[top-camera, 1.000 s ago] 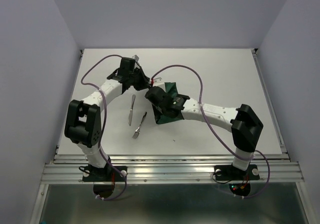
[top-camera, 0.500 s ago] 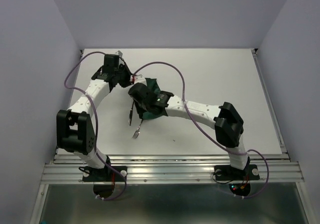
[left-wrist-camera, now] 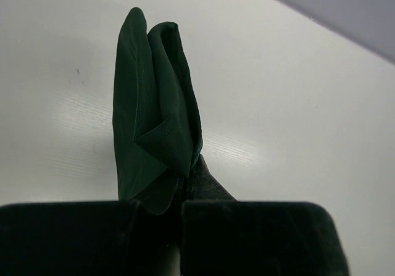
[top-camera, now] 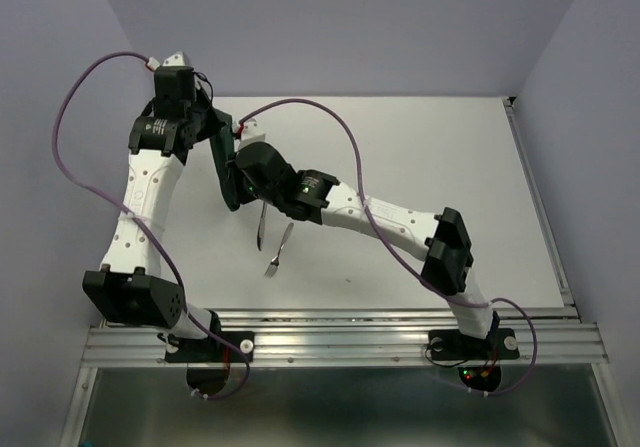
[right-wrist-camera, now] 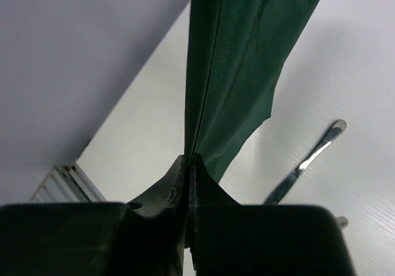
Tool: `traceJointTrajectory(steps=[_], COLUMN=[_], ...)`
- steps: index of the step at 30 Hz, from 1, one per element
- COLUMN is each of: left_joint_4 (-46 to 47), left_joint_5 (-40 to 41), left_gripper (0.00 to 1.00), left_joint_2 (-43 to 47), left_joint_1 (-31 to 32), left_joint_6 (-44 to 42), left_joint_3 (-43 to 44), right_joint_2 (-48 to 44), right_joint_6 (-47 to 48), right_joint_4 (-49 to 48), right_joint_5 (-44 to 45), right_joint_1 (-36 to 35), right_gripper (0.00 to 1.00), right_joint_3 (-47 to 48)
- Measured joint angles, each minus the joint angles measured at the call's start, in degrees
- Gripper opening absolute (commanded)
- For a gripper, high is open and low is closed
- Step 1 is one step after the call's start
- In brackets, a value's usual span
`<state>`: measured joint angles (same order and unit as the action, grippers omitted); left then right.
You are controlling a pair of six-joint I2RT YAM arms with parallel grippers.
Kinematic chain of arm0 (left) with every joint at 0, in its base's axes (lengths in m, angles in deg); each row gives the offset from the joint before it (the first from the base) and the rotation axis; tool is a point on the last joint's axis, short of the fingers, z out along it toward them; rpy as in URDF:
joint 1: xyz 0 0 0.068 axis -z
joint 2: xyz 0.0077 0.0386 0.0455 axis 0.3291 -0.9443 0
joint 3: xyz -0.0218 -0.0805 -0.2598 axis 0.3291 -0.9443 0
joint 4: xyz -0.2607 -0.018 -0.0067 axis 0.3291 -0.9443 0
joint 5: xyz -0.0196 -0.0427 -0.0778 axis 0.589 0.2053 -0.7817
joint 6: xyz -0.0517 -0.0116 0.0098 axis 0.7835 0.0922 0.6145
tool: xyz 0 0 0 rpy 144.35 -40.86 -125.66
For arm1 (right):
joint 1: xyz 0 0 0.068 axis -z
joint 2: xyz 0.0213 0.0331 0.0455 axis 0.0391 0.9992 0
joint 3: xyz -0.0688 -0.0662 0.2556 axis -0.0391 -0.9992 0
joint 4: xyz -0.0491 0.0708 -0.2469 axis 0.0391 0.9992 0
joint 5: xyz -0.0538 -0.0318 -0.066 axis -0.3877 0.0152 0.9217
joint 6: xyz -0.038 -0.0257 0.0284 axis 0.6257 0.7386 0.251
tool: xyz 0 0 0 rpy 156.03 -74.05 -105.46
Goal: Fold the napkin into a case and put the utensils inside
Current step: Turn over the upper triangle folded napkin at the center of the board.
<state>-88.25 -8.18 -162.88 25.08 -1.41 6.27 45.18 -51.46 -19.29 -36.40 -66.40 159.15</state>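
- Green, dark, soft cloth napkin [top-camera: 230, 179] hangs bunched in folds between the two pincers, raised over the left part of the white table [top-camera: 450, 157]; whether its lower end touches the table cannot be told.
- Left pincer [top-camera: 222, 130] is clenched on one end of the napkin [left-wrist-camera: 151, 121], its black fingers [left-wrist-camera: 210, 192] pressed together on the fabric.
- Right pincer [top-camera: 246, 163] is clamped on another edge of the napkin [right-wrist-camera: 247, 60], the cloth running straight out from its closed tips [right-wrist-camera: 188, 165].
- Slim silver metal knife [top-camera: 261, 222] and slim silver metal fork [top-camera: 279, 252] lie on the table side by side, just nearer than the napkin, apart from each other.
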Motion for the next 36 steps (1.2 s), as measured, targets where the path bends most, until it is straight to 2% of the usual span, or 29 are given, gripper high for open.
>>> traceJointTrajectory(steps=[5, 11, 16, 24, 28, 32, 36], left_joint_4=[-4.31, -3.58, -0.35, 5.07, 5.75, 6.01, 5.88], left_joint_5=[3.91, 4.13, 4.24, 3.23, 2.21, 2.16, 1.05], left_gripper=[0.00, 0.00, 0.00, 0.00, 0.00, 0.00, 0.00], left_joint_2=[-0.68, -4.17, -10.84, -20.06, -21.31, -21.00, -18.64], left_joint_1=[0.04, 1.73, 7.26, 16.20, 17.68, 17.29, 13.38], left_joint_6=[-1.49, -1.11, 0.20, 2.34, 3.15, 2.89, 1.22], left_joint_3=[4.20, 0.26, -3.87, -3.78, -3.78, -3.78, -4.09], right_joint_2=[-2.36, -7.13, -10.62, -18.88, -21.20, -21.18, -17.31], right_joint_6=[-2.60, -8.41, -12.72, -16.55, -16.72, -16.26, -14.99], right_joint_4=[-6.56, -13.88, -16.83, -17.90, -17.75, -17.55, -16.52], right_joint_5=[-0.26, -2.03, -3.37, -2.93, -2.36, -2.91, -3.21], right_joint_1=[0.04, 2.89, 6.38, 10.05, 10.32, 10.40, 9.01], right_gripper=[0.01, 0.01, 0.01, 0.01, 0.01, 0.01, 0.01], right_joint_3=[-5.29, -20.06, -32.92, -47.15, -49.99, -49.03, -41.51])
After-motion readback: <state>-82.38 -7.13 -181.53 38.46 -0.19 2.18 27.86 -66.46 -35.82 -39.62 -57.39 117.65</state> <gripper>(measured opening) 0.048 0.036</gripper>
